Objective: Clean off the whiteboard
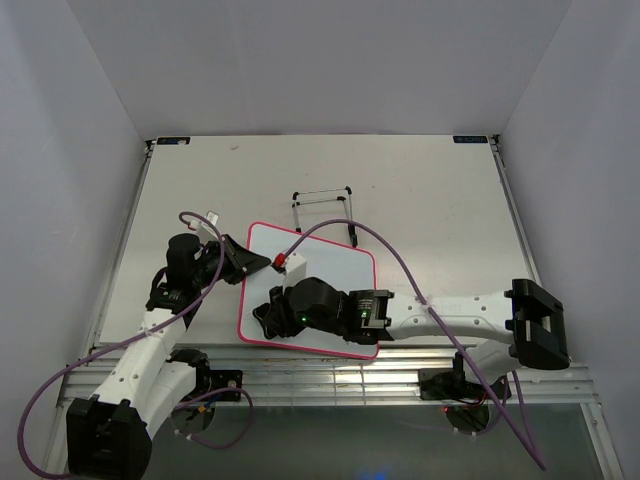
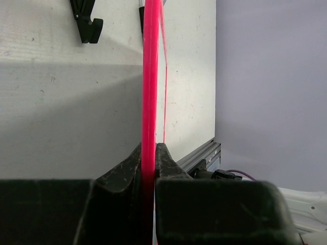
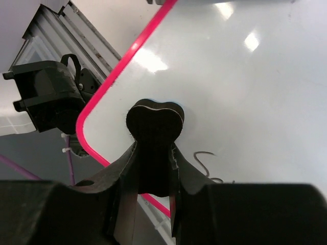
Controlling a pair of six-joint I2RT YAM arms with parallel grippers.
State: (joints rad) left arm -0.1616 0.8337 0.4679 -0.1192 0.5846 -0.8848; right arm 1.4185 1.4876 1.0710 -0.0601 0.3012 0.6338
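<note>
L gripper [image 2: 148, 153]: fingers pressed tight on the pink frame of the whiteboard [image 2: 150, 76], pinching its L edge; board shows edge-on in the L wrist cam. R gripper [image 3: 154, 148]: jaws clamped on black bone-shaped eraser [image 3: 155, 120], lobed end sticking out past the fingertips, over the white surface nr a rounded corner of the board. Can't tell if the eraser actually touches the surface. Short black pen stroke [image 3: 204, 159] on the board just R of the R fingers. Top cam: board lies mid-table [image 1: 430, 190], closer to the arm bases than the far edge, skewed vs table edges. R arm reaches across it from the R side; L arm comes in from the L. Wire easel stand [image 1: 322, 197] sits just beyond the board's far edge.
</note>
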